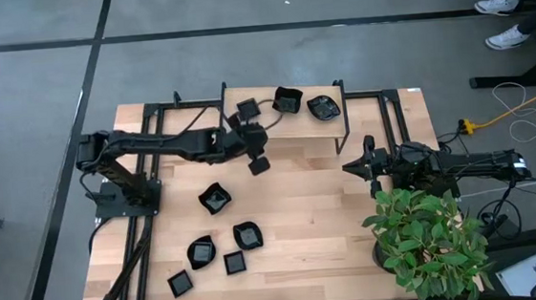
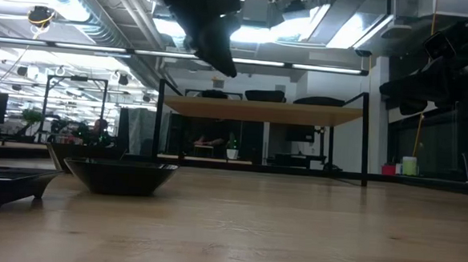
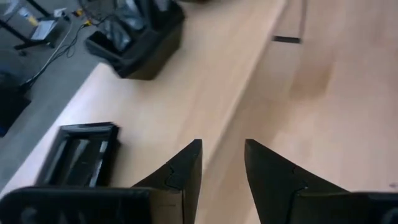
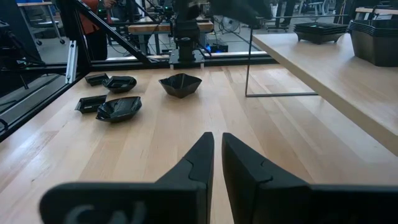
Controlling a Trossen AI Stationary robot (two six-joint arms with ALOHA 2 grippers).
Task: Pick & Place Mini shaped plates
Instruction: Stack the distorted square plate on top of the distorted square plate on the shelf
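Note:
Several mini black plates lie on the near left of the wooden table: one (image 1: 215,198) alone, and a cluster (image 1: 247,235), (image 1: 201,251), (image 1: 235,262) closer to the front edge. Three more, the first (image 1: 245,107), the second (image 1: 287,100) and the third (image 1: 322,107), rest on a raised wooden shelf (image 1: 295,129) at the far side. My left gripper (image 1: 259,163) is open and empty, held high over the shelf's near edge (image 3: 222,144). A square plate (image 3: 81,152) lies on the shelf just beside it. My right gripper (image 4: 217,140) is shut and empty at the table's right (image 1: 351,168).
The shelf stands on thin black legs (image 4: 249,62). A potted plant (image 1: 429,243) fills the near right corner. Black frame rails run along the table's left edge (image 1: 133,266). Bare wood lies between the plate cluster and my right gripper (image 1: 311,214).

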